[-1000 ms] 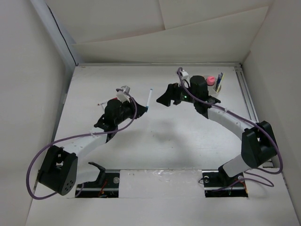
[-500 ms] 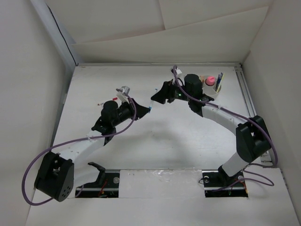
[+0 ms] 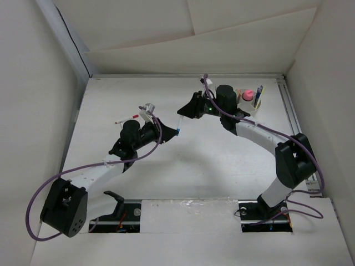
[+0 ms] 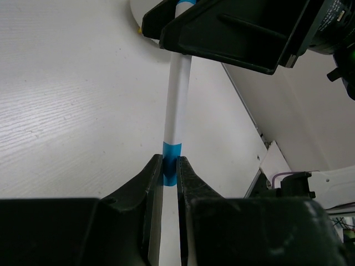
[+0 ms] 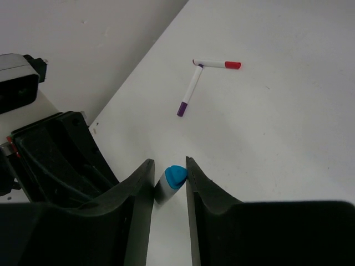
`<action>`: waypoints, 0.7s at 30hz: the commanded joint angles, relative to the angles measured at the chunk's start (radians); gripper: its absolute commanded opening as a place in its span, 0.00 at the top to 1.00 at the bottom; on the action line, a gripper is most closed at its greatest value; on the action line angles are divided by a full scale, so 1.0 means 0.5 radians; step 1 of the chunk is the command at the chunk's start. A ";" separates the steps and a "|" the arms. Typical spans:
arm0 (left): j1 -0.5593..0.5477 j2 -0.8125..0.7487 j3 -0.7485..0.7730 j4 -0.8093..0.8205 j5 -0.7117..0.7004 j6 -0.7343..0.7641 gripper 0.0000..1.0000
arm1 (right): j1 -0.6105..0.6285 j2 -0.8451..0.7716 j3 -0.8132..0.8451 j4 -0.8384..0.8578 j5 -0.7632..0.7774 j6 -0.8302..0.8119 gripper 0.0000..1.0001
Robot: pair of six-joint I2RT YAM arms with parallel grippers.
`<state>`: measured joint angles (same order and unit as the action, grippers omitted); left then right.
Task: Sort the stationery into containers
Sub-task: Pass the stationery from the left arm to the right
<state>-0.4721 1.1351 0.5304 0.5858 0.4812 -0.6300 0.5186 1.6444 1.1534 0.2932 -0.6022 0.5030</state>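
Observation:
A thin white pen (image 3: 178, 123) with a blue band hangs above the table between both grippers. My left gripper (image 3: 172, 132) is shut on its banded end (image 4: 171, 166). My right gripper (image 3: 182, 114) has its jaws against the blue-capped far end (image 5: 176, 176), one on each side. The white pen's shaft (image 4: 178, 94) runs up into the right gripper's black fingers (image 4: 233, 33). The white container (image 3: 255, 105) stands at the back right behind the right arm, with a pink-capped item (image 3: 248, 93) and a dark blue pen (image 3: 258, 95) in it.
Two more pens lie on the table at the left, touching at one end: a white one with a red cap (image 5: 217, 64) and a white one with a purple tip (image 5: 188, 91). White walls enclose the table on the left, back and right.
My right gripper has moved left to the pen's upper end and is closing its jaws around it. My left arm shifted slightly right with the pen still held.

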 commanded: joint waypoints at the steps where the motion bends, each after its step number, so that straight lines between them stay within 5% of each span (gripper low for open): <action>1: -0.010 -0.031 -0.015 0.114 0.041 -0.004 1.00 | 0.012 0.000 0.089 0.129 -0.035 -0.021 0.70; 7: -0.010 -0.012 -0.015 0.151 0.041 -0.004 1.00 | 0.030 0.000 0.089 0.129 -0.035 -0.003 0.80; 9: -0.010 -0.012 -0.015 0.151 0.041 -0.004 0.93 | 0.030 0.018 0.089 0.129 -0.017 -0.003 0.84; 21: -0.010 -0.012 0.004 0.169 0.041 -0.022 0.76 | -0.009 0.000 0.031 0.129 0.002 -0.003 0.87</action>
<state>-0.4759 1.1378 0.5293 0.6071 0.4828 -0.6373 0.5236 1.6455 1.1641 0.3149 -0.6056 0.5194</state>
